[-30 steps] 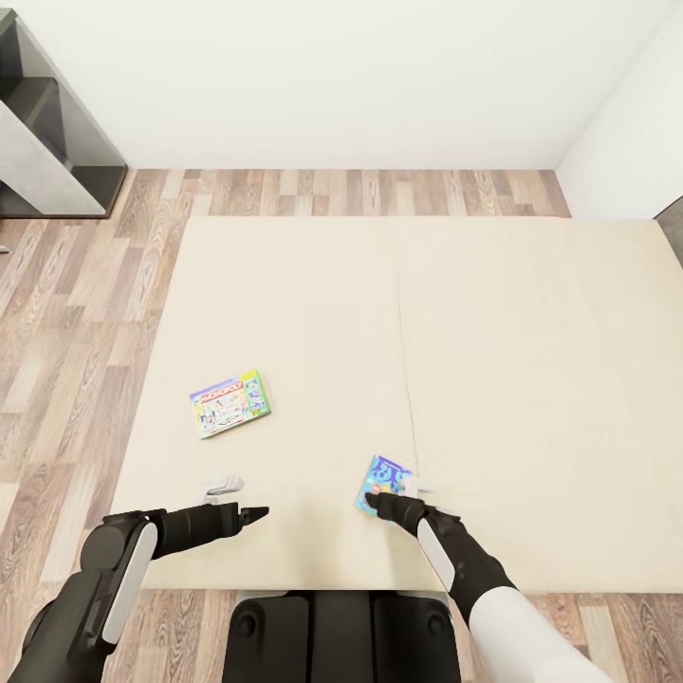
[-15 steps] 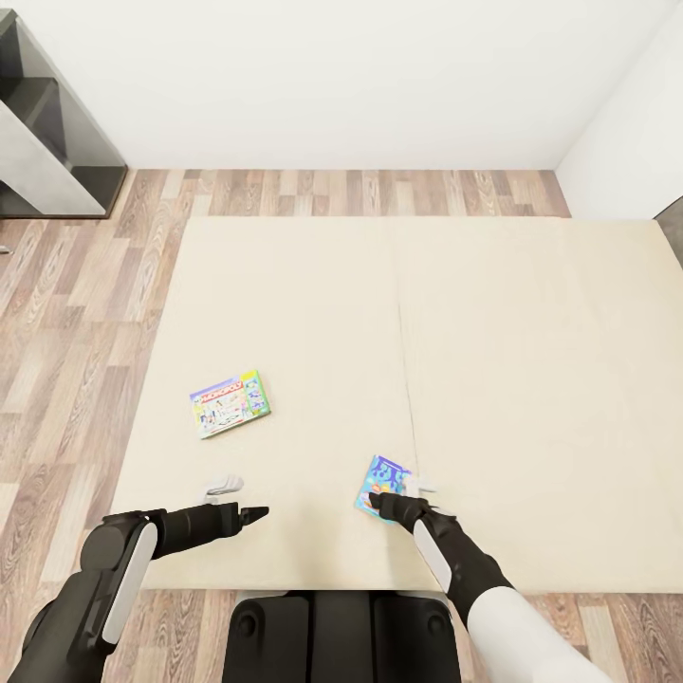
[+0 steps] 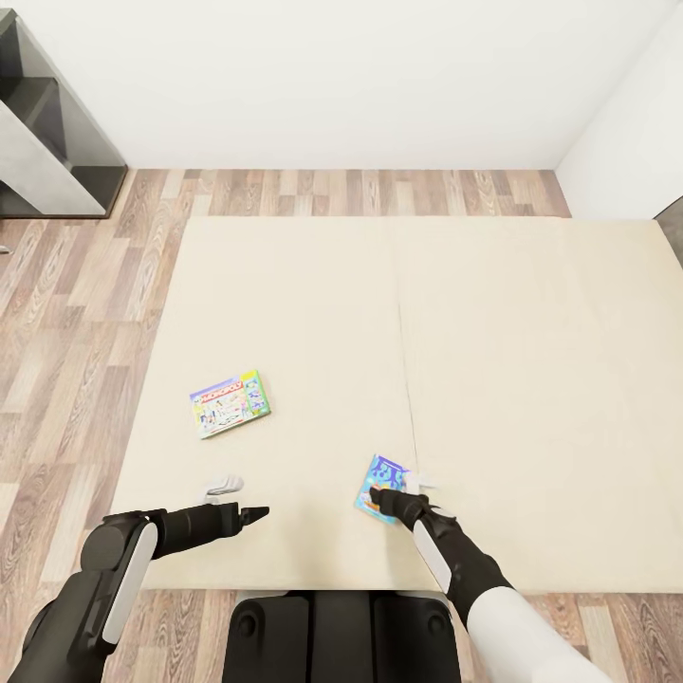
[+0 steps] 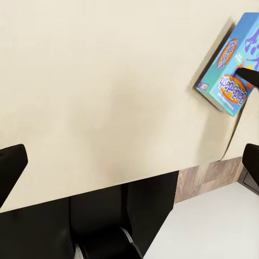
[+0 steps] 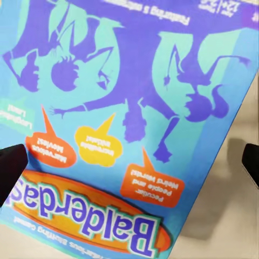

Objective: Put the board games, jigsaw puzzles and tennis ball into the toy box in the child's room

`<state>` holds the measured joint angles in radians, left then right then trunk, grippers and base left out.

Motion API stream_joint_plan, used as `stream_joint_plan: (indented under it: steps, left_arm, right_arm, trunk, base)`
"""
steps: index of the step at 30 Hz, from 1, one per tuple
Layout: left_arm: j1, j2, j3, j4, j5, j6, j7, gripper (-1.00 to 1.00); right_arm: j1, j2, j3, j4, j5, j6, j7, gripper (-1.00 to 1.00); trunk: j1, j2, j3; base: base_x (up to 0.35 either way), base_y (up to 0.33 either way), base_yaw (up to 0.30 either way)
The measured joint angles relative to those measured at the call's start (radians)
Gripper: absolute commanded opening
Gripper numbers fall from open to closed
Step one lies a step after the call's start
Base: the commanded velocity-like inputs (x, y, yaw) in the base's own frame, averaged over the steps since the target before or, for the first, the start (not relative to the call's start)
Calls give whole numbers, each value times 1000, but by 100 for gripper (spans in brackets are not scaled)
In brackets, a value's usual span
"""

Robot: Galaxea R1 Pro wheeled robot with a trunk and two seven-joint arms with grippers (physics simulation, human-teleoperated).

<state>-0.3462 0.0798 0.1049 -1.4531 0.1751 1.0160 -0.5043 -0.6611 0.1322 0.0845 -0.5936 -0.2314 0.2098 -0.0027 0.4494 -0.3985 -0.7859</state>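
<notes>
Two board games lie on the bed, a cream mattress. The yellow-green game box is at the left. The blue game box sits close to the near edge, and its cover with purple figures takes up most of the right wrist view. My right gripper hangs open right over this blue box, one fingertip over its cover and the other past its edge. My left gripper is open over bare mattress, left of the blue box.
A dark grey stepped shelf unit stands at the back left on the wood-plank floor. White walls close off the far side and the right. My dark base is against the bed's near edge.
The right gripper has crept a little toward the far edge of the blue box. The left arm and both boxes stay put.
</notes>
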Motion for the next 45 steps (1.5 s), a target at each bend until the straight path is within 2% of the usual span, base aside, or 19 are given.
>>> stream_joint_plan:
  steps: [15,21,25,29,33,45]
  left_arm:
    - [0,0,0,0,0,0,0,100]
    - [0,0,0,0,0,0,0,100]
    - [0,0,0,0,0,0,0,100]
    - [0,0,0,0,0,0,0,100]
    - [0,0,0,1,0,0,0,100]
    - [0,0,0,0,0,0,0,100]
  right_arm:
    - [0,5,0,-3,2,-20,0,100]
    - [0,8,1,-3,5,-54,0,100]
    - [0,9,1,-2,22,-65,0,100]
    - [0,13,0,-2,69,-73,-1,100]
    - [0,20,-1,-1,91,-75,-1,100]
    - [0,35,-1,-1,105,-76,-1,100]
  trunk:
    - [0,0,0]
    - [0,0,0]
    - [0,0,0]
    - [0,0,0]
    - [0,0,0]
    - [0,0,0]
  base:
    - [0,0,0]
    - [0,0,0]
    - [0,0,0]
    - [0,0,0]
    - [0,0,0]
    - [0,17,0]
